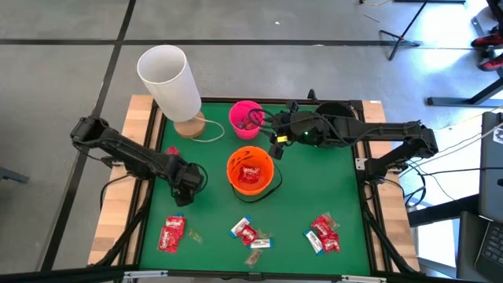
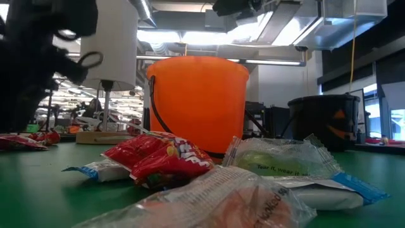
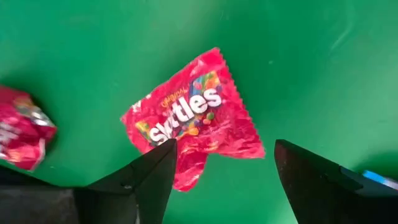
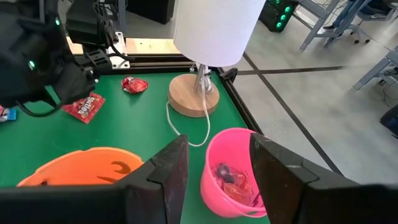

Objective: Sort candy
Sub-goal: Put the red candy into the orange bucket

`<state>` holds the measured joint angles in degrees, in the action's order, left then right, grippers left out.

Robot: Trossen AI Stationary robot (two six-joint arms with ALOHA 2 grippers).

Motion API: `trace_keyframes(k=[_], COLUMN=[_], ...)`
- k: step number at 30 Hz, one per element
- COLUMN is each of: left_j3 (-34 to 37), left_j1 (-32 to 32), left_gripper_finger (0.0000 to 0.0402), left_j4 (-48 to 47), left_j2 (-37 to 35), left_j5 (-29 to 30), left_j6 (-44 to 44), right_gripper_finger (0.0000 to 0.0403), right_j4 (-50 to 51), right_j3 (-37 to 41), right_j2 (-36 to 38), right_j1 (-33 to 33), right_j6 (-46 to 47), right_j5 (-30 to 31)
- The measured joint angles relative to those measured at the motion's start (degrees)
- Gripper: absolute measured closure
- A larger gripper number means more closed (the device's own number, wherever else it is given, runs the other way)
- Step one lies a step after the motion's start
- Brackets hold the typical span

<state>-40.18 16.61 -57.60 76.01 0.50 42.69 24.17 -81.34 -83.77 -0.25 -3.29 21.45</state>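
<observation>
A green mat [image 1: 306, 196] covers the table, with grey floor all round it and a white lamp [image 1: 169, 79] on a wooden base at the far left corner. Near the middle stands the orange bucket [image 1: 251, 170], with the smaller pink bucket [image 1: 245, 118] just behind it and a black bucket [image 2: 329, 120] off to the right side. The right gripper [image 4: 217, 165] hangs over the pink bucket, fingers parted with nothing between them that I can see. The left gripper [image 3: 221, 180] is low over the mat left of the orange bucket, its fingers spread wide and empty. Right beneath it lies a red candy packet [image 3: 193, 121], flat on the mat, its long axis running slantwise across the gap between the fingers (one corner pokes in beside a finger). The left arm is plainly the nearer one. More candy [image 1: 324, 233] sits in small heaps along the near edge, well apart from both grippers. Any grab would probably call for a straight drop.
</observation>
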Motion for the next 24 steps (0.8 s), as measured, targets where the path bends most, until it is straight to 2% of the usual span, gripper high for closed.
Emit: trace_keyframes(k=[3,6,10,13,17,20,24], left_j3=[1.39,2.12,1.77,1.37,-0.84,-4.57,-9.91], left_j1=[-0.49,-0.90,-0.96,-0.82,-0.24,0.37,1.61], left_gripper_finger=[0.0145,0.0146,0.0147,0.0164,0.0222,0.0282,0.0367], left_j4=[2.00,2.57,2.91,2.95,1.61,-0.34,-4.07], left_j2=[2.86,6.02,9.38,9.97,9.52,8.61,7.35], left_j5=[0.66,4.09,4.29,4.18,5.08,6.49,8.65], left_j6=[0.77,2.24,1.82,0.52,0.29,0.25,0.22], right_gripper_finger=[0.0237,0.0237,0.0237,0.0237,0.0237,0.0237,0.0237], right_j4=[-0.26,-0.29,-0.23,-0.02,-0.16,-1.29,-1.99], right_j3=[0.00,0.00,0.02,0.02,0.02,0.04,-0.83], right_j2=[-0.02,-0.02,-0.02,-0.02,-0.04,0.23,1.80], right_j1=[0.00,0.00,0.00,0.00,0.01,0.93,3.62], right_j6=[0.00,0.07,0.67,0.68,0.71,1.64,1.36], right_j5=[0.00,-0.10,-2.16,-2.62,-2.83,-4.80,-4.14])
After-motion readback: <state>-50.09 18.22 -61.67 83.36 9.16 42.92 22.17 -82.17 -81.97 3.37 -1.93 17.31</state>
